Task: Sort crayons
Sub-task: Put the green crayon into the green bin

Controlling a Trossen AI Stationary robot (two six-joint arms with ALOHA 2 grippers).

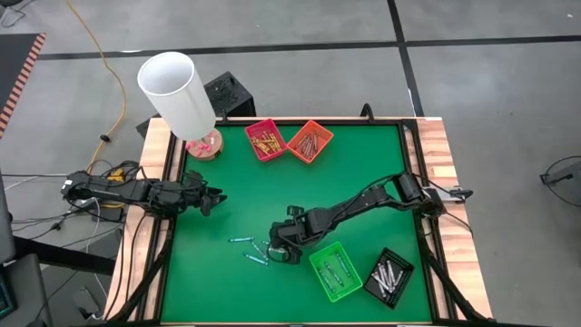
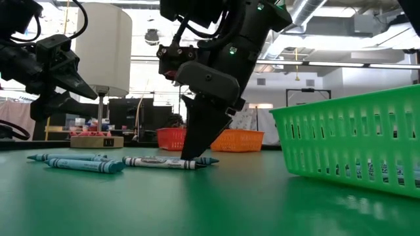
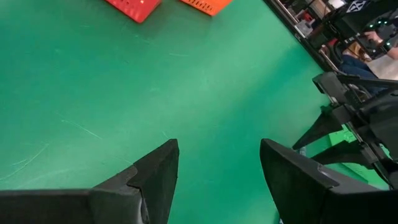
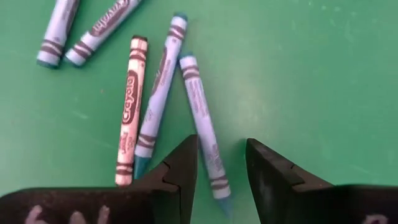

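Observation:
Several crayons lie flat on the green mat near its front middle: teal-blue ones point(image 4: 158, 93) point(image 4: 59, 31) and a grey-white one point(image 4: 129, 106). In the low view they are the teal crayons point(image 2: 85, 165) and the white crayon point(image 2: 161, 162). My right gripper point(image 4: 222, 146) point(image 1: 281, 252) points steeply down, open, its fingertips low at the mat. The fingers stand on either side of the lower end of one light-blue crayon point(image 4: 202, 112). My left gripper point(image 3: 217, 155) point(image 1: 213, 198) waits open above the mat's left edge, holding nothing. My right gripper comes from above with one finger point(image 4: 183, 165) close against the light-blue crayon's lower part point(image 4: 214, 168) and the other finger apart from it. The fingers lie across the crayon, which rests flat on the mat. Whether the near finger touches it, I cannot tell.
A green tray point(image 1: 336, 271) and a black tray point(image 1: 389, 277) stand at the front right, just right of my right gripper. A red tray point(image 1: 265, 139) and an orange tray point(image 1: 310, 141) stand at the far edge. A white lamp point(image 1: 177, 91) stands at the far left corner.

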